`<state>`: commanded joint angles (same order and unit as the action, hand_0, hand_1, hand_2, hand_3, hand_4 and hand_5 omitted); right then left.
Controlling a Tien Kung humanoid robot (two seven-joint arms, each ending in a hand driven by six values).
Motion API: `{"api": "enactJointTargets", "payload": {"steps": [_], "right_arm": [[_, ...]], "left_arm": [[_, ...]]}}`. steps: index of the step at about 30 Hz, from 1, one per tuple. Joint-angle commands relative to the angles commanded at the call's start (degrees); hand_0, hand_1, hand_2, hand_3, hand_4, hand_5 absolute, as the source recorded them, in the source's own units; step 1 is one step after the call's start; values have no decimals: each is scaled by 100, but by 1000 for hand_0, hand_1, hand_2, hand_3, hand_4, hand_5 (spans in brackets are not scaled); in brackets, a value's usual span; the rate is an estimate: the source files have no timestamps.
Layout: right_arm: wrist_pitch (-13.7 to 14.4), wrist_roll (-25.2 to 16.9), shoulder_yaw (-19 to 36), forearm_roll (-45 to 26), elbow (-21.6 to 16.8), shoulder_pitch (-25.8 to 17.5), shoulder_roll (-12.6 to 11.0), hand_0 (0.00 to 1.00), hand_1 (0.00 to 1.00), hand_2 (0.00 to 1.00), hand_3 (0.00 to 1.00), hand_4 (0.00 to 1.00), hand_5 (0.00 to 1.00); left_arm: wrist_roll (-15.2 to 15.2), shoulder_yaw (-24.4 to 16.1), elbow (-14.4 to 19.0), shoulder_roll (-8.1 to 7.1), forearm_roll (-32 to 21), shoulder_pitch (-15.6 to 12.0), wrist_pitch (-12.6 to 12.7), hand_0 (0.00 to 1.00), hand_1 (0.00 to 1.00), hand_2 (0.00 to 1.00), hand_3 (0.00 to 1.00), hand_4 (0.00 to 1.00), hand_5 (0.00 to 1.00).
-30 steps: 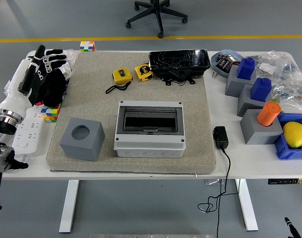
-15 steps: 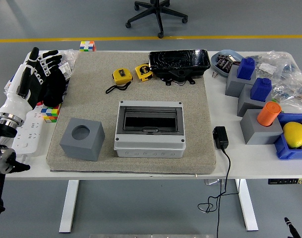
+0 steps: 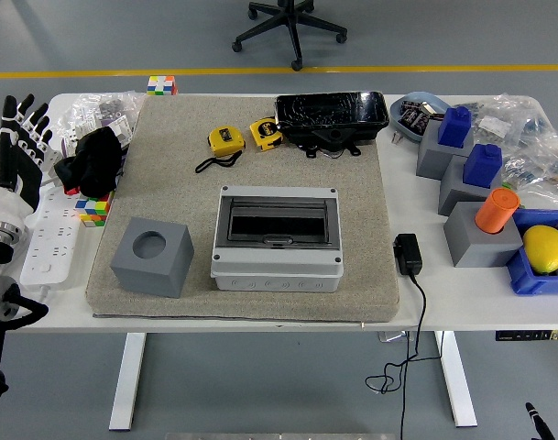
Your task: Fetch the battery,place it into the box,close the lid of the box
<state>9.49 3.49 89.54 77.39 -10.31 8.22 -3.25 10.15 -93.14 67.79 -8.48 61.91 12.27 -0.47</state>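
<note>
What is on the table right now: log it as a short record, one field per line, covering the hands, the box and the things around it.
left hand: at the table's left edge, fingers spread, holding nothing
right hand: only its fingertips in view, at the bottom-right corner
box: grey box at the middle of the beige mat, dark lid down
grey block: left of the box, round hole on top, nothing in it
tape measures: two yellow ones behind the box
black tray: at the mat's far edge
battery: cannot tell which item it is

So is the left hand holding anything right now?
No, the left hand is at the table's left edge with its fingers spread and nothing in them.
</note>
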Motion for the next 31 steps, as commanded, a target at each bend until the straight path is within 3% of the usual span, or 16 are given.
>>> {"api": "enactJointTargets", "payload": {"steps": [5,9,14,15,20,21,26,27,31], "right_arm": [[-1,-7,8,-6,0,0,7,799,755,758,800,998,998],[0,-11,19,-2,0,-2,10,798,755,757,799,998,998],[1,-12,41,12,0,-5,5,798,755,757,799,998,998],[1,-11,48,17,0,-7,6,797,755,757,799,998,998],[-2,-14,49,10,0,-16,10,797,755,757,799,998,998],[-2,-11,56,16,0,-15,10,797,754,758,800,998,998],[0,-8,57,19,0,-12,5,797,754,758,800,998,998],[0,-10,51,12,0,-11,4,797,754,758,800,998,998],[-2,-12,28,-2,0,-5,2,797,754,758,800,998,998]], "left_arm": [[65,-31,1,6,-218,-1,119,998,998,998,998,998,998],[108,-69,20,17,-497,-4,40,998,998,998,998,998,998],[1,-155,25,35,-427,8,0,998,998,998,998,998,998],[-17,-163,24,37,-424,9,-22,998,998,982,745,998,998],[-65,-218,53,36,-249,0,-124,998,998,982,745,998,998],[-60,-228,57,39,-216,1,-115,998,998,983,546,998,998],[-25,-231,58,44,-83,0,-66,998,998,983,546,998,998],[-6,-221,55,46,-120,-3,-64,998,998,998,713,998,998],[58,-199,33,41,-341,-5,-181,998,998,998,713,998,998]]}}
